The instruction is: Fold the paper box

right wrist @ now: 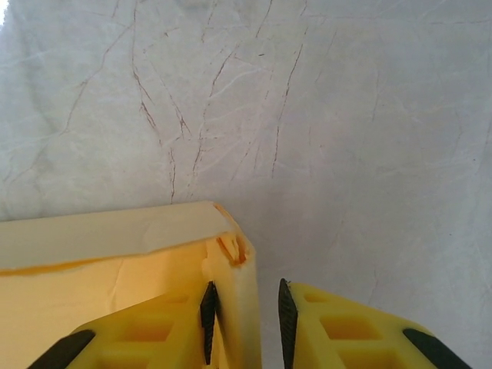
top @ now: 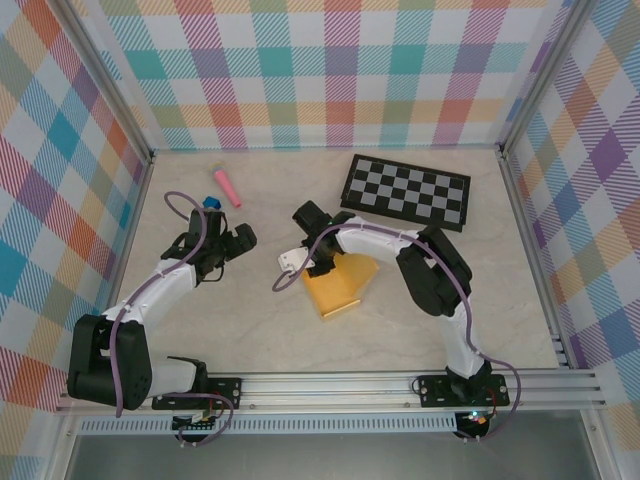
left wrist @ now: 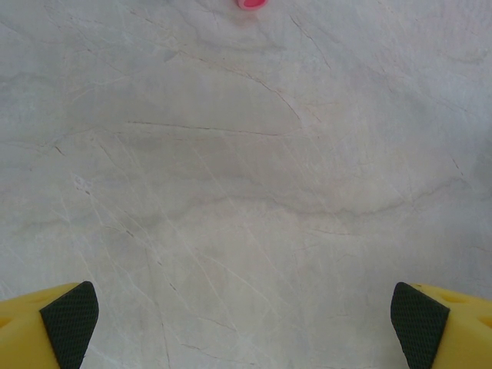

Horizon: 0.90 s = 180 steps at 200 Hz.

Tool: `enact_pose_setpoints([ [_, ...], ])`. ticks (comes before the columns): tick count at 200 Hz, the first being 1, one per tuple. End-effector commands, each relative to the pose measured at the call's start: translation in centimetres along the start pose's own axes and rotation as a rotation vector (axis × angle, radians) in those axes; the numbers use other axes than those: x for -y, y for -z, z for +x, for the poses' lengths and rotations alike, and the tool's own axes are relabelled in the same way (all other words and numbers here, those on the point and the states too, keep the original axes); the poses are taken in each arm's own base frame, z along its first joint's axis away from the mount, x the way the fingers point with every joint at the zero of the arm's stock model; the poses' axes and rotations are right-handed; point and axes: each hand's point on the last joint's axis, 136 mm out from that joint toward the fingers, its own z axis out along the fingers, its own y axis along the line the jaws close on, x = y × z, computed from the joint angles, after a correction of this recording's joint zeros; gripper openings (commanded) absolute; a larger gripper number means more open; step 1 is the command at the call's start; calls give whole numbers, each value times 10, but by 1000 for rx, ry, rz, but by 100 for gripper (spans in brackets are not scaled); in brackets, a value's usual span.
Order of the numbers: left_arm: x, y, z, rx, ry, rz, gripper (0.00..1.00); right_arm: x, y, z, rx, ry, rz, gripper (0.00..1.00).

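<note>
The yellow-orange paper box (top: 347,287) lies in the middle of the table, partly folded, with raised walls. In the right wrist view its corner (right wrist: 223,231) stands just ahead of my right gripper (right wrist: 246,311), whose fingers straddle one upright wall. The left pad (right wrist: 207,315) rests against the inside of that wall, while the right pad (right wrist: 286,323) stands a small gap away, so the jaws are open. In the top view the right gripper (top: 318,262) sits at the box's far left edge. My left gripper (top: 240,240) (left wrist: 244,327) hangs wide open over bare table, left of the box.
A black-and-white checkered board (top: 407,191) lies at the back right. A pink pen-like object (top: 226,186) (left wrist: 250,3) lies at the back left, ahead of the left gripper. Plaid walls and metal rails enclose the table (top: 250,330).
</note>
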Motion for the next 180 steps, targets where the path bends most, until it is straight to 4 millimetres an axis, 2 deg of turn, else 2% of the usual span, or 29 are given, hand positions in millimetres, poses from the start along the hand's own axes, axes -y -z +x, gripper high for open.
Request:
enact_pose_setpoints([
  [1,-13,-4,7,-21,18,-44,100,-5,-11,-4,-2,35,7,28],
  [58,-14,-4,6,-19,20,-48,100,0,-30,2,-71,103,105,11],
  [89,-14,-4,7,-24,20,-49,100,2,-42,13,-132,124,151,8],
  [110,-15,-5,8,-25,24,-49,100,-1,-42,13,-130,125,142,10],
  [133,-14,-4,8,-25,25,-45,100,-10,-33,4,-89,117,75,23],
  [160,-13,-4,7,-26,27,-42,100,-4,-16,-4,-68,112,64,30],
  [180,-12,-4,8,-30,34,-37,100,6,0,-10,-68,116,82,31],
])
